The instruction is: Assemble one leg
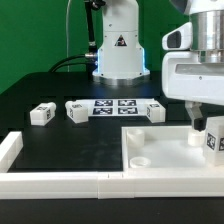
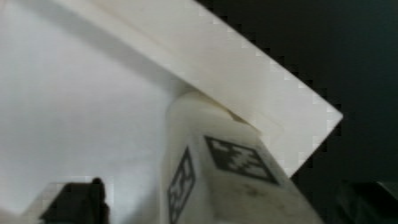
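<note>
My gripper (image 1: 203,124) is shut on a white leg (image 1: 214,138) with a marker tag, at the exterior view's right. It holds the leg over the far right corner of the large white tray-like piece (image 1: 165,150). In the wrist view the leg (image 2: 222,160) stands between my dark fingers (image 2: 75,203), its far end at a corner of the white piece (image 2: 107,90). Three more legs lie on the black table: two on the left (image 1: 42,113) (image 1: 77,110) and one (image 1: 155,110) right of the marker board.
The marker board (image 1: 113,106) lies at the back middle, in front of the robot base (image 1: 118,55). A low white wall (image 1: 60,182) runs along the table's front, with a short piece (image 1: 10,147) up the left side.
</note>
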{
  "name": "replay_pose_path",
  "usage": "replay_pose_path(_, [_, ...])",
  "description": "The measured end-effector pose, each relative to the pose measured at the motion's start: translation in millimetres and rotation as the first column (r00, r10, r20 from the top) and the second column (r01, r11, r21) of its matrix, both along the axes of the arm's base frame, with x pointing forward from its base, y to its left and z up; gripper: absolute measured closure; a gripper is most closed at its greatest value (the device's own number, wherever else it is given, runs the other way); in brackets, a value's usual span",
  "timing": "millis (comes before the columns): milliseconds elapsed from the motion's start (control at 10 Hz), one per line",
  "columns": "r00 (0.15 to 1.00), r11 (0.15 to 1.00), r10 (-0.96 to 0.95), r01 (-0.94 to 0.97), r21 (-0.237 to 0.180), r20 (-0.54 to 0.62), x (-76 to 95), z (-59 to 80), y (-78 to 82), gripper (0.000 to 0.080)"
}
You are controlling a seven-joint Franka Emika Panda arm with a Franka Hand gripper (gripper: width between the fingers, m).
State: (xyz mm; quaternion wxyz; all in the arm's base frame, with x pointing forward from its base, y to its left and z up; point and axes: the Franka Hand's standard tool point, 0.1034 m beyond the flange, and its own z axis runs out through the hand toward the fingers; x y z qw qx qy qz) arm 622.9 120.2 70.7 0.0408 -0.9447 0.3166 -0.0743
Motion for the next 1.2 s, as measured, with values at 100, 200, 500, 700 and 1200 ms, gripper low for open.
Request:
replay_pose_path(100, [0.993,0.992,0.121,-0.121,-0.022,0.001,-0.2,-1.1,-1.5,0.0151])
replay_pose_path(200, [0.962,0.961,0.273,-0.273,-0.05,-0.002,-0.4,-2.0,-2.5,0.015])
replay_pose_path(500, [0.782,0.773,0.622,-0.621,-0.13,-0.035,0.0,-1.8,-2.4,0.015])
replay_pose_path(700, [0.67,0.654,0.739,-0.738,-0.165,-0.065,1.0,-1.0,-3.1,0.015])
replay_pose_path(1200, [0.672,0.655,0.738,-0.736,-0.168,-0.068,1.0,-1.7,-4.9,0.0507])
